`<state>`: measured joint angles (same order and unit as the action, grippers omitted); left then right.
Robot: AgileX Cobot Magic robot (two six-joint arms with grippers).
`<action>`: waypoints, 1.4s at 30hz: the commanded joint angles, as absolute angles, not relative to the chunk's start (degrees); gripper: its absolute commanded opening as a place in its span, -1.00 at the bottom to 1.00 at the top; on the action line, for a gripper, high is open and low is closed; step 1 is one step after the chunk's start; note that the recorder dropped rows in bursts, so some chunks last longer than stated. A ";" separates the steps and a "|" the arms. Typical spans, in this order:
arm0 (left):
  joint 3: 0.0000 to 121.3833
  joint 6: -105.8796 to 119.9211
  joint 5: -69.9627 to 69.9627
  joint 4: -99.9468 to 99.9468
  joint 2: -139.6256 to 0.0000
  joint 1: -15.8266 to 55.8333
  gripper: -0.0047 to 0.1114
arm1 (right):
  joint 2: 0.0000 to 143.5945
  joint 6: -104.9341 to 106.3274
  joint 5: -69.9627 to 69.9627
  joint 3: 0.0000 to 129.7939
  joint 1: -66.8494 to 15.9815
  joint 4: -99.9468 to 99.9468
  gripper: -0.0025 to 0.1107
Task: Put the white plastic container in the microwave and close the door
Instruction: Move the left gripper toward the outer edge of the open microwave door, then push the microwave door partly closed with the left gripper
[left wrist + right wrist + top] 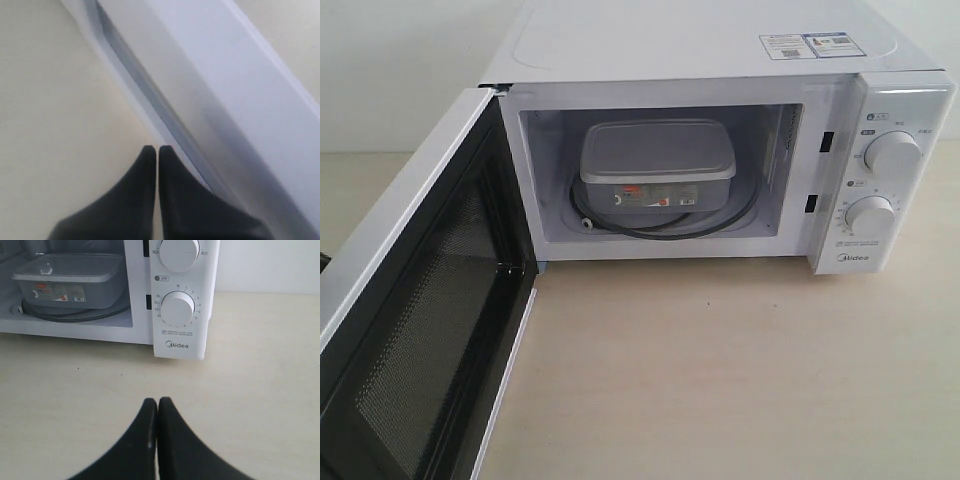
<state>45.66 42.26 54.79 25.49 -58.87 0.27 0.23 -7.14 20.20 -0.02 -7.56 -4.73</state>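
While the container [657,165] sits on the turntable [665,230] inside the microwave [700,40], the door [410,330] stands wide open. My left pincer [157,148], tips together, is close to the door; my right pincer [157,400], also together, is over the counter [720,380], facing the dials [177,308].

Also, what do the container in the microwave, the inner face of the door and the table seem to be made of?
The white plastic container looks like cloudy, matte plastic, with soft rounded edges and a moulded rim. The door has an inner face that seems to be dark perforated metal mesh, shown by its fine dot pattern inside a glossy black frame. The table is pale and matte with faint grain, possibly wood or laminate.
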 commanded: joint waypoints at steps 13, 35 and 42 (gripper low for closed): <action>45.93 48.77 47.92 33.79 -67.07 7.62 -0.85 | 0.00 -7.20 19.96 0.00 -7.36 -5.02 -0.96; 45.93 58.04 28.91 54.47 -78.14 17.39 -0.85 | 0.00 -7.20 19.96 0.00 -7.36 -5.02 -0.96; 45.93 65.04 21.31 64.68 -79.37 18.08 -0.85 | 0.00 -7.20 19.96 0.00 -7.36 -5.02 -0.96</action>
<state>45.75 61.73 24.66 60.03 -78.94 17.79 0.23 -7.26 20.20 -0.02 -7.56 -4.73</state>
